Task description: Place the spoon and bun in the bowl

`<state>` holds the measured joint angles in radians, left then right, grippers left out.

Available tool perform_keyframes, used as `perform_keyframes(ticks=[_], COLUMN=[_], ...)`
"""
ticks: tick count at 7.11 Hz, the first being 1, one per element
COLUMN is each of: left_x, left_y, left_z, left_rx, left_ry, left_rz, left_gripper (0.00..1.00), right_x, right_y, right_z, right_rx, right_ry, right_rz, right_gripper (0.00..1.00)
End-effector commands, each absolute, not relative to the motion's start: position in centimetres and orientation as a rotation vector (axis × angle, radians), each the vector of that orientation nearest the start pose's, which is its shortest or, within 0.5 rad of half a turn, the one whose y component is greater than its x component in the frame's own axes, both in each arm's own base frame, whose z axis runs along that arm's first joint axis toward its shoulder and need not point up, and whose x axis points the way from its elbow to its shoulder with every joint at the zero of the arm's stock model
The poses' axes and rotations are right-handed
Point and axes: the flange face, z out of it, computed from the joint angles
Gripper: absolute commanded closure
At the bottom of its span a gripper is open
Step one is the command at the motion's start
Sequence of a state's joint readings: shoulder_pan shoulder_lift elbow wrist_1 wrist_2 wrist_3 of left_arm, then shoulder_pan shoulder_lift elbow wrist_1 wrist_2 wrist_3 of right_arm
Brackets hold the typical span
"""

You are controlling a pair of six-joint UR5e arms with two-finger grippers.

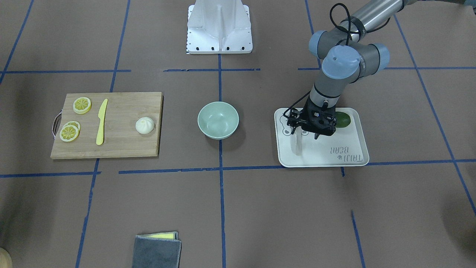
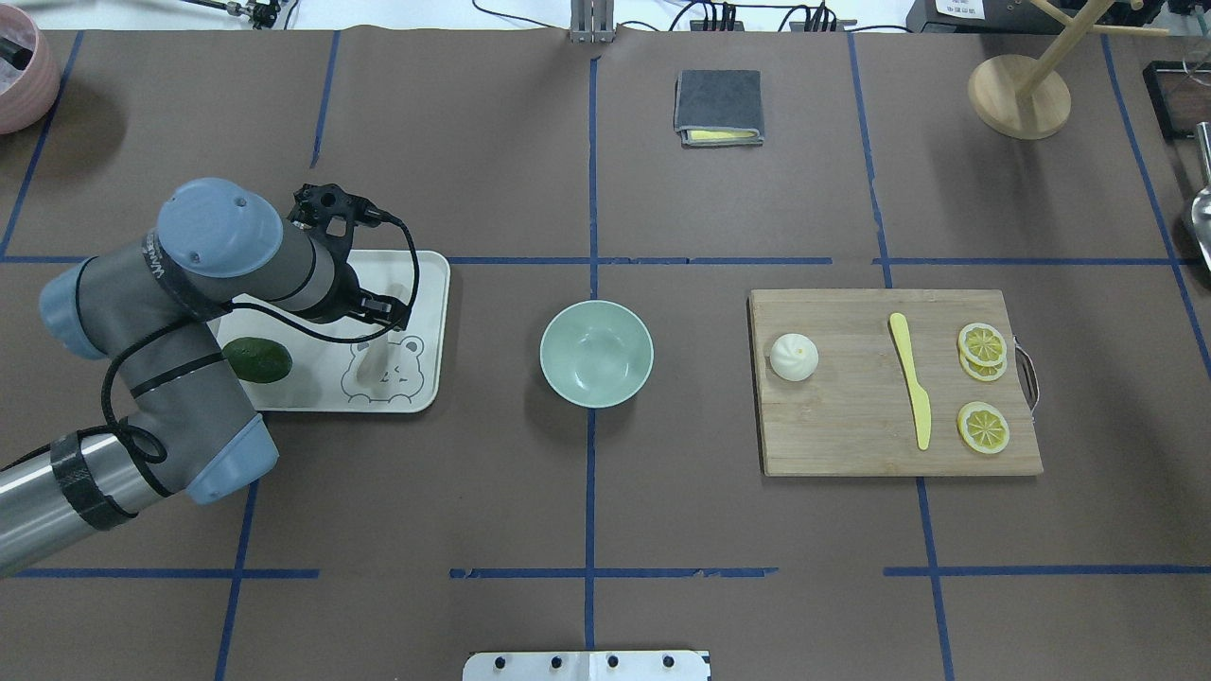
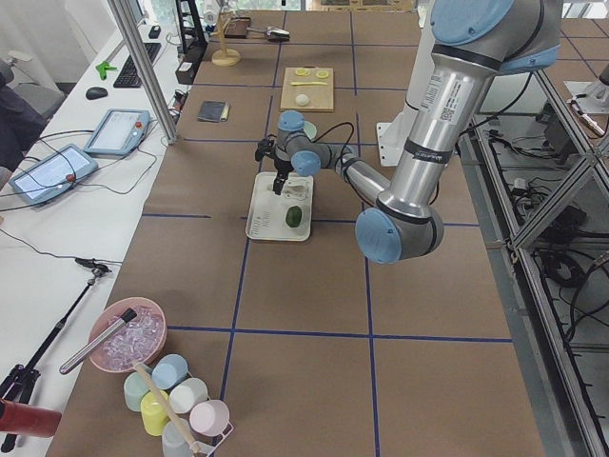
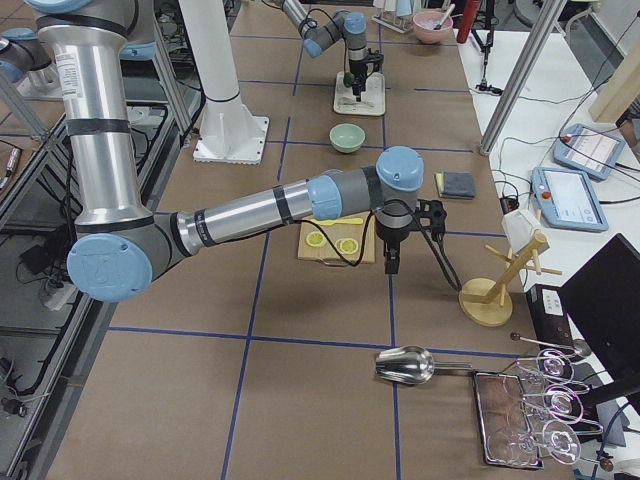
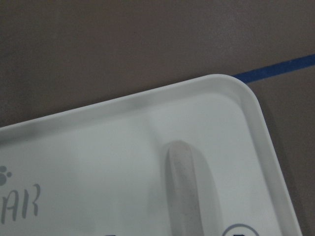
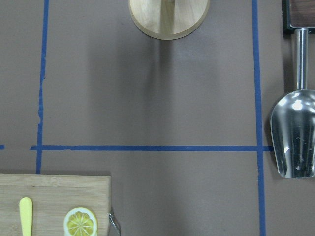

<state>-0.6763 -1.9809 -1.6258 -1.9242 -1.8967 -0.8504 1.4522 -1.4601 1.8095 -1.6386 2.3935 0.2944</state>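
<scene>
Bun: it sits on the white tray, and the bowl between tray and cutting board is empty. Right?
No. The bun sits on the wooden cutting board, not on the white tray; the overhead exterior view shows it. The bowl between tray and board is indeed empty.

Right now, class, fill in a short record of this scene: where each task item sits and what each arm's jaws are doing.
spoon: lying flat on the white tray, not gripped
bun: on the wooden cutting board, near its bowl-side edge
bowl: mid-table, empty, between tray and board
left jaws: apart, poised over the spoon
right jaws: state unclear; hovering past the board's corner
progress: nothing in the bowl yet
</scene>
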Motion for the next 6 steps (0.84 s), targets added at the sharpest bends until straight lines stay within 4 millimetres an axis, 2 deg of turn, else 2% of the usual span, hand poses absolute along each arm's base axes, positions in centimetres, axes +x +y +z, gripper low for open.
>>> perform_keyframes(ticks=[1,3,6], left_x=[45.3,45.6,46.3], left_y=[-49.5,-49.3,-49.4], left_z=[36.4,36.5,37.3], left_rx=[0.284,0.28,0.266], left_ry=[0.823,0.823,0.813], left_rz=[0.169,0.172,0.174], left_gripper=[0.21,0.3,0.31], right_x=[-3.0,-3.8,-4.9], right_y=[-53.4,-53.3,-52.9], right_z=[47.0,46.5,45.2], right_rx=[0.094,0.091,0.071], right_ry=[-0.864,-0.868,-0.875], right_rz=[0.009,0.0,0.049], right_gripper=[0.0,0.0,0.0])
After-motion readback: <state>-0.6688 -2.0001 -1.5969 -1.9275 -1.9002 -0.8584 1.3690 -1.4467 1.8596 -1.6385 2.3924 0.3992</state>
